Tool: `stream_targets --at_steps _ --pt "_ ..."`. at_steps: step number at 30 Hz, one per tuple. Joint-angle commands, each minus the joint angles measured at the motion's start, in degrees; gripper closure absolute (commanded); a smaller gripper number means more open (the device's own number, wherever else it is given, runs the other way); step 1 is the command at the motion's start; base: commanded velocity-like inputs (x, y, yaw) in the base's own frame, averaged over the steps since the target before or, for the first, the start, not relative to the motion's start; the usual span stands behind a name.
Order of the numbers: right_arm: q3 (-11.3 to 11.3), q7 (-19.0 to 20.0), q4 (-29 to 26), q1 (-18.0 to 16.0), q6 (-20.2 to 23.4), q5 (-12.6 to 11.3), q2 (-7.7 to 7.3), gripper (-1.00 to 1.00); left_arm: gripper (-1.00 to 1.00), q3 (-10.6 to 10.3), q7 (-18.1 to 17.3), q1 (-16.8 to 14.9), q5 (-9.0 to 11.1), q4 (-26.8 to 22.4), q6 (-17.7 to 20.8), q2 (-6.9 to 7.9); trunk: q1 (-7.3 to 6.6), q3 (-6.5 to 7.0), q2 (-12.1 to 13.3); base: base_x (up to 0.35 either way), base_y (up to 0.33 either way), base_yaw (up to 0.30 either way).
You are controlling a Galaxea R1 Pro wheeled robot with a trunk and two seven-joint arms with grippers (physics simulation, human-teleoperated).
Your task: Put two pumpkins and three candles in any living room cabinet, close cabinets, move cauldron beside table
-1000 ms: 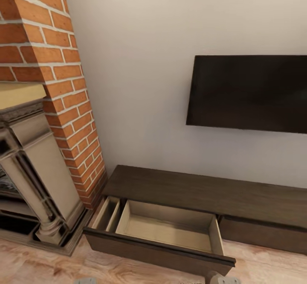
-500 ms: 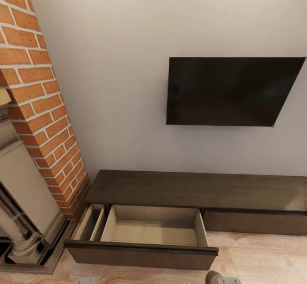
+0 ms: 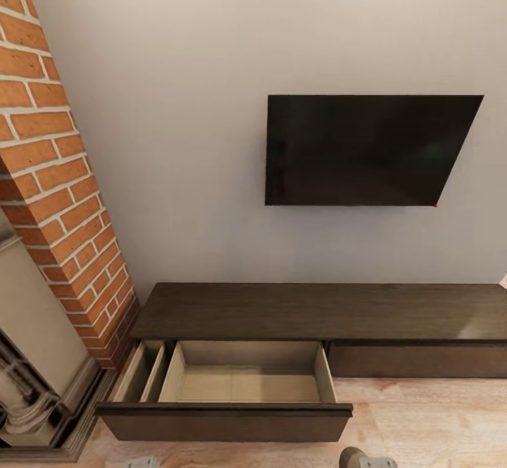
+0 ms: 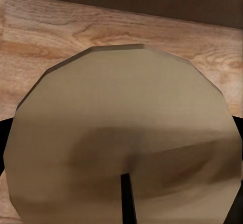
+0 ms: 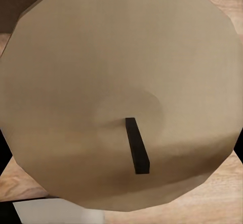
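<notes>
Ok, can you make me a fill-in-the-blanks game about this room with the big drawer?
1. The cabinet has one drawer pulled ____.
2. The inside of that drawer is pale ____.
3. Above the cabinet, a black ____ hangs on the wall.
4. Near each wrist camera sits a candle with a dark ____ on top.

Missing words: open; beige; television; wick

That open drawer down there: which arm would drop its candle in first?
Probably the left, though it's close. Both wrist views show a candle close up, and the open drawer lies left of centre, nearer the robot's left side.
</notes>
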Motion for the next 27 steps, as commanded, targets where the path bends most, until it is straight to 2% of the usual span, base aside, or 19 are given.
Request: stream_targets --at_steps 1,8,27 --pt "0.0 0.0 0.0 0.0 0.0 0.0 0.00 1.00 1.00 0.0 0.1 0.0 0.0 0.0 0.0 -0.02 0.00 0.00 0.0 0.000 0.000 0.000" --pt "0.0 -0.1 0.0 0.0 0.1 -0.3 0.08 1.00 1.00 0.0 0.4 0.0 0.0 -0.1 0.1 -0.20 0.00 -0.12 0.0 0.000 0.000 0.006" --pt "0.0 -0.2 2.6 0.0 0.9 -0.6 0.92 1.00 1.00 0.1 -0.1 0.2 0.1 -0.1 0.6 -1.05 0.00 -1.80 0.0 0.000 0.000 0.075"
